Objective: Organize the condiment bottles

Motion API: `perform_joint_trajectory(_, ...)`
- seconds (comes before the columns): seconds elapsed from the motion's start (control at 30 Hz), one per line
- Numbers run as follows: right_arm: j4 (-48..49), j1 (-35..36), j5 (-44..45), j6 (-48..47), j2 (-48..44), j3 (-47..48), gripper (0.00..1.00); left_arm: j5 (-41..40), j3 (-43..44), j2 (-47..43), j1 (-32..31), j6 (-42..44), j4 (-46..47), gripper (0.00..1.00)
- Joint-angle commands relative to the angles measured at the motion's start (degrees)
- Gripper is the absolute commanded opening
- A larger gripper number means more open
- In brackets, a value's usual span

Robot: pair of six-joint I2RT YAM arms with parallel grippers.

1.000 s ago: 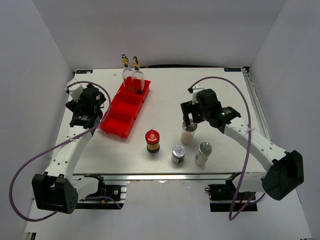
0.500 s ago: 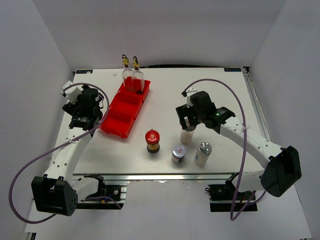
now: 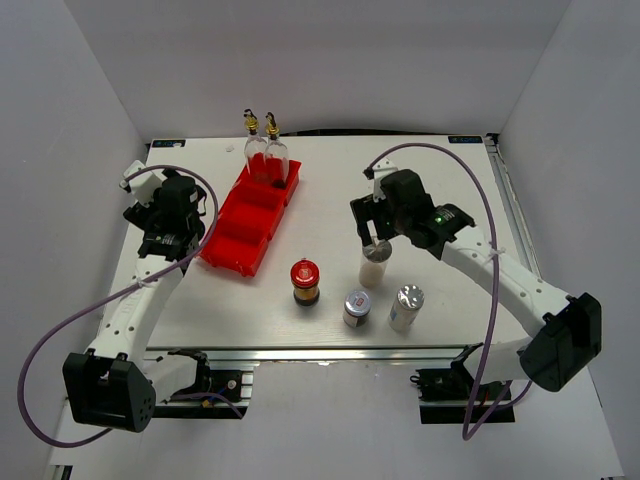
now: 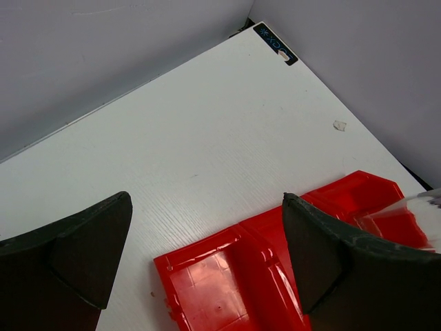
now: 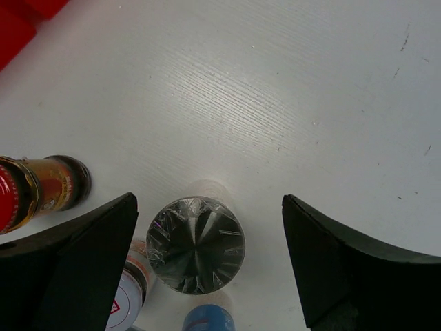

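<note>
right tool (image 5: 207,200) spread wide over white shaker (image 5: 196,245), upright on table (image 5: 275,83) near silver-lidded jar (image 3: 356,303) | left tool (image 4: 207,200) wide, empty, above red tray (image 4: 227,276) | risk: off-centre descent could topple shaker into jar

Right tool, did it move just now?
Yes. The right tool rose a little, still over the standing white shaker, whose silver cap now shows.

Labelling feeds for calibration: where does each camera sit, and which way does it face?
Top external: above and behind, looking down on the table; both arms show.
Left wrist: looks down past the open left gripper at the red tray.
Right wrist: straight down through the open right gripper onto a shaker's cap.
Shared: top and right wrist both show that shaker.
</note>
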Motion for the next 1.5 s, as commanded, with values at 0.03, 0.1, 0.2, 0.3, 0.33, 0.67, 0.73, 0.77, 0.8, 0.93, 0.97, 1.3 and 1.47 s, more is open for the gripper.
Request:
perform_joint_trajectory(0.03, -1.5, 0.3, -0.3, 0.6, 1.1, 1.4, 0.89, -1.6, 1.3, -0.4, -0.1, 0.6, 0.6, 0.98)
perform_joint_trajectory(0.1, -1.8, 0.2, -0.8, 0.9, 1.2, 0.2, 0.89, -1.7, 1.2, -0.3, -0.2, 0.8, 0.4, 0.98)
perform_joint_trajectory(0.2, -2.7, 0.2, -0.2, 1.6, 1.4, -1.9, 0.90, -1.6, 1.2, -0.2, -0.2, 1.1, 0.1, 0.98)
perform_joint_trajectory(0.3, -3.6, 0.3, 0.5, 1.8, 2.1, -3.7, 0.89, -2.0, 0.6, -0.1, -0.2, 1.2, 0.3, 0.98)
perform_joint_trajectory(0.33, -4.1, 0.3, 0.2, 1.9, 2.4, -3.9, 0.89, -2.0, 0.4, -0.1, -0.2, 1.2, 0.4, 0.98)
perform_joint_trajectory(0.67, -5.4, 0.2, -0.5, 2.6, 4.0, -3.8, 0.84, -1.9, 0.6, 1.3, -0.2, 1.4, 0.2, 0.98)
perform_joint_trajectory(0.73, -6.5, 0.2, -0.5, 2.7, 4.3, -3.4, 0.85, -1.9, 0.4, 1.3, -0.1, 1.4, 0.4, 0.98)
perform_joint_trajectory(0.77, -6.9, 0.3, -0.1, 2.7, 4.4, -3.7, 0.84, -2.0, 0.3, 1.2, -0.2, 1.4, 0.5, 0.98)
perform_joint_trajectory(0.8, -7.0, 0.3, 0.7, 3.1, 4.2, -3.8, 0.84, -2.1, 0.0, 1.2, -0.1, 1.5, 0.8, 0.98)
perform_joint_trajectory(0.93, -6.9, 0.3, 0.6, 3.5, 3.4, -3.1, 0.68, -2.1, 0.4, 1.2, -0.2, 1.6, 0.4, 0.98)
perform_joint_trajectory(0.97, -6.8, 0.2, 0.3, 3.5, 3.2, -2.5, 0.57, -2.0, 0.4, 1.1, -0.2, 1.6, 0.3, 0.98)
perform_joint_trajectory(1.3, -3.1, 6.4, -2.5, -2.9, 10.8, 17.3, 0.24, -0.1, -3.5, -2.3, -0.2, 2.0, 1.9, 0.98)
perform_joint_trajectory(1.47, 1.0, 12.3, 1.0, -4.7, 22.1, 30.7, 0.22, -0.9, -5.7, -4.3, -0.2, 3.4, 2.9, 0.98)
